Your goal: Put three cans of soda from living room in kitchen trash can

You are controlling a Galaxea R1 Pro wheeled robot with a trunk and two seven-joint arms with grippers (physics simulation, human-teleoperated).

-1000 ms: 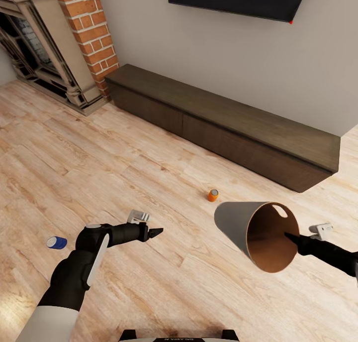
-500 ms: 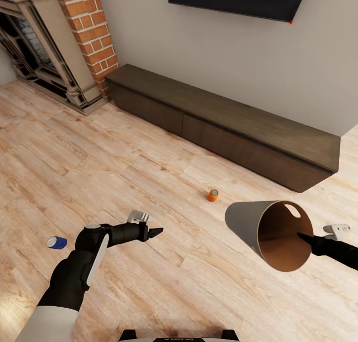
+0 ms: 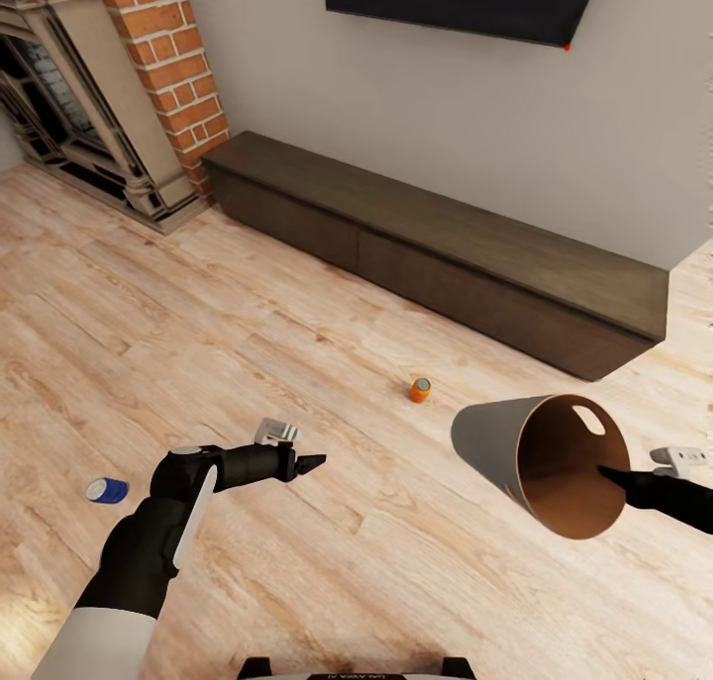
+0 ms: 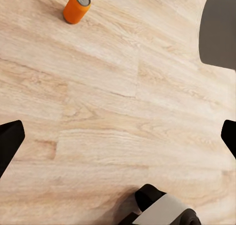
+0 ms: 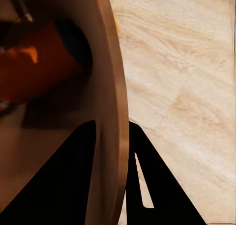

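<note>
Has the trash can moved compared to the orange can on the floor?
Yes. The trash can, held by the right claw, has swung rightward, away from the orange can.

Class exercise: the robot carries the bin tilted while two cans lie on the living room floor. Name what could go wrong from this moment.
1. The trash can hangs tilted, mouth mostly up, pinched at the rim by the right gripper; the orange can inside might roll out.
2. That thin rim grip could slip.
3. The orange can on the floor stands upright and the blue can lies on its side; a nudge from the open left gripper could send it rolling.
</note>
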